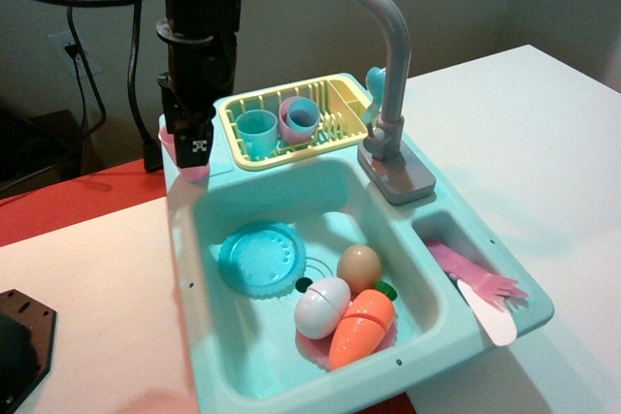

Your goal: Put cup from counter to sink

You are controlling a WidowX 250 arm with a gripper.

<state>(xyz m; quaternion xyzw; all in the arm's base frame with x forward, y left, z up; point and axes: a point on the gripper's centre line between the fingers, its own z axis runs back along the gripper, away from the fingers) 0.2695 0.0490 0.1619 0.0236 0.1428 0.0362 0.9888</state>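
Observation:
The light-pink cup (170,145) stands on the teal counter ledge (222,166) at the back left corner of the sink unit. My gripper (197,146) has come right and down onto it. Its black fingers cover most of the cup, and only the cup's left rim and base show. I cannot tell whether the jaws are closed on the cup. The deep sink basin (325,193) lies just in front and to the right of the cup.
A yellow dish rack (340,94) holds a teal cup (257,133) and a pink cup with blue inside (301,118). The grey faucet (390,55) rises at the right. In the basin are a teal plate (261,259), an egg (359,266) and a carrot (361,327). A pink fork (480,281) lies in the side compartment.

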